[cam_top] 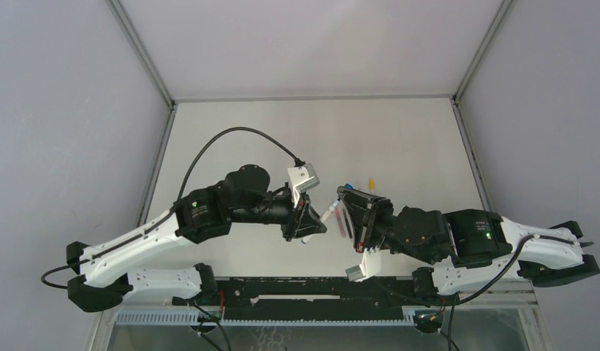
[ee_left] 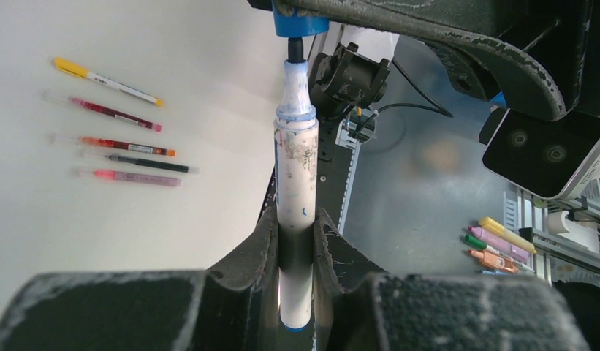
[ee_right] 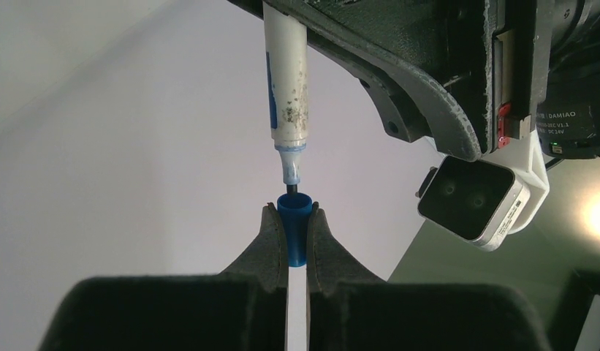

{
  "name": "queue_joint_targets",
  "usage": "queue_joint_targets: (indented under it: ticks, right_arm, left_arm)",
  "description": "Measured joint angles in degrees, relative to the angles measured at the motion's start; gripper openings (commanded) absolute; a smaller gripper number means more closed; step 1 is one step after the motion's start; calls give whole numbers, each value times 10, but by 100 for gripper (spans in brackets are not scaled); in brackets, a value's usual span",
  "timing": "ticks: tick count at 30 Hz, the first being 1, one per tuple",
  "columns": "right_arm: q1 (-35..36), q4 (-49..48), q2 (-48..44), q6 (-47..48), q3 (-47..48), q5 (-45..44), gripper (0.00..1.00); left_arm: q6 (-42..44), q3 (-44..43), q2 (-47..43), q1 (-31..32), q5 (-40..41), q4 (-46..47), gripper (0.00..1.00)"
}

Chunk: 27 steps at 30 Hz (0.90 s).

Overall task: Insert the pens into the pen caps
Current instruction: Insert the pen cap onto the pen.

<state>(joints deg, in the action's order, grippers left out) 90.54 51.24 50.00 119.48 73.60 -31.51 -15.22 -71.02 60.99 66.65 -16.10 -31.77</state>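
My left gripper (ee_left: 297, 219) is shut on a thick white pen (ee_left: 295, 183) with a blue collar and a dark nib. My right gripper (ee_right: 294, 208) is shut on a short blue pen cap (ee_right: 294, 219), its open mouth facing the pen (ee_right: 288, 88). The nib sits right at the cap's mouth, and pen and cap are in line. From above, the two grippers (cam_top: 315, 223) (cam_top: 346, 212) meet tip to tip over the table's near middle. The same blue cap (ee_left: 300, 20) shows at the top of the left wrist view.
Several thin pens lie side by side on the white table: yellow (ee_left: 107, 82), dark red (ee_left: 114, 113), orange-red (ee_left: 125, 145), black (ee_left: 147, 162) and pink (ee_left: 136, 177). Loose coloured markers (ee_left: 494, 245) lie on a lower surface beyond the table's near edge.
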Motion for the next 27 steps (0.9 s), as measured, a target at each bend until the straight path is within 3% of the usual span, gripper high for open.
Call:
queue_joint_targets:
  ticks: [27]
  right_arm:
    - [12,-5,4,0,-21,-7,0]
  left_arm:
    - [-16,0,12,0,4,28,0]
